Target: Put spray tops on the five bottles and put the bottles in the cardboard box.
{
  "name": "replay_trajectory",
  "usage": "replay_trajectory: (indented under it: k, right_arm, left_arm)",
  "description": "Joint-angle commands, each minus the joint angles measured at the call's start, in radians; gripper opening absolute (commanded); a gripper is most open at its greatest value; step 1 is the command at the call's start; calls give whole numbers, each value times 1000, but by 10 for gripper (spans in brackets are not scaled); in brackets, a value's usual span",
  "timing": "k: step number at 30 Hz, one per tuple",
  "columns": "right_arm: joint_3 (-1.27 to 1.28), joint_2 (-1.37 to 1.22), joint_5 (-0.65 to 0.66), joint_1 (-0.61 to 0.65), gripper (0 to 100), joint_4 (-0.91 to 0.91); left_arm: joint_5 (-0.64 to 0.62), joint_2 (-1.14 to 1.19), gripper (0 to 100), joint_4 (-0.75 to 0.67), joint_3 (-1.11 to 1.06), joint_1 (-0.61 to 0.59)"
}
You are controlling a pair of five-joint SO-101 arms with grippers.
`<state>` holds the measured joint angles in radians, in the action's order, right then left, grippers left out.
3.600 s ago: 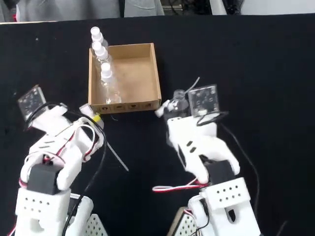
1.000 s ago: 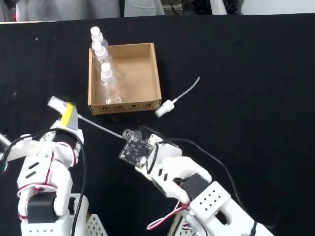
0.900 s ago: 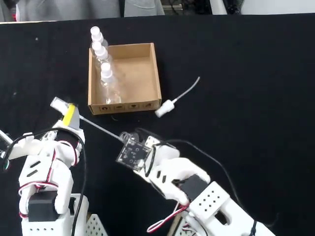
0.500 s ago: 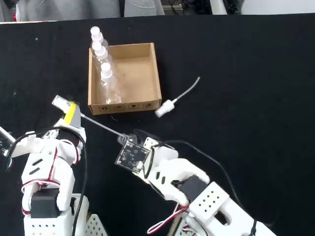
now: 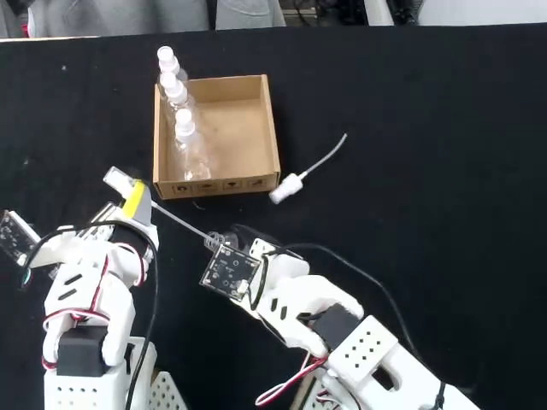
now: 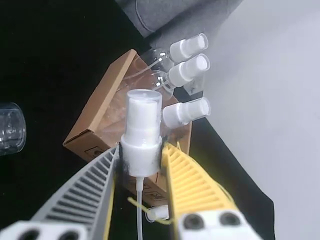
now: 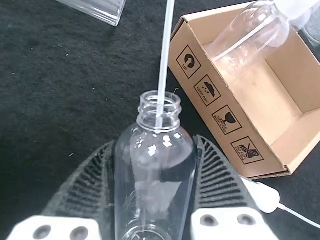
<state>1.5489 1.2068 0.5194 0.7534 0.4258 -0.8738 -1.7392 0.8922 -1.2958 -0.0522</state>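
Jaws closed: left gripper (image 6: pixel 142 149) on spray top (image 6: pixel 143 122), right gripper (image 7: pixel 156 145) on bottle (image 7: pixel 155 175) near cardboard box (image 7: pixel 210 87); we feed tube (image 7: pixel 165 60) straight.

We see a black cloth-covered table (image 5: pixel 444 128) spreading across the whole scene. Beyond its far edge we make out a band of grey fabric (image 5: pixel 128 15) and a plain white surface (image 5: pixel 479 10).

Robotics lab bench: black-covered table (image 5: pixel 444 102) with two white arms (image 5: pixel 85 290) side by side.

White arms (image 5: pixel 299 299), black servos (image 5: pixel 79 352), red-white cables (image 5: pixel 286 386); left gripper (image 6: pixel 142 150) yellow-fingered.
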Motion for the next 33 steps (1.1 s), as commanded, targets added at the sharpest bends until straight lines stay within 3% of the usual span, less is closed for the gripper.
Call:
replay_trajectory:
  k: [1,17,25,33]
  right_arm:
    - [-8,31,-3,14,88,-28]
    - [-10,31,-3,14,88,-28]
    - [-8,31,-3,12,88,-21]
    - [-4,31,-3,12,88,-21]
  left_arm:
    - [14,-12,29,-20,2,48]
    - [77,-12,29,8,-33,240]
    - [78,-12,29,23,-33,259]
    - [157,-12,30,101,7,298]
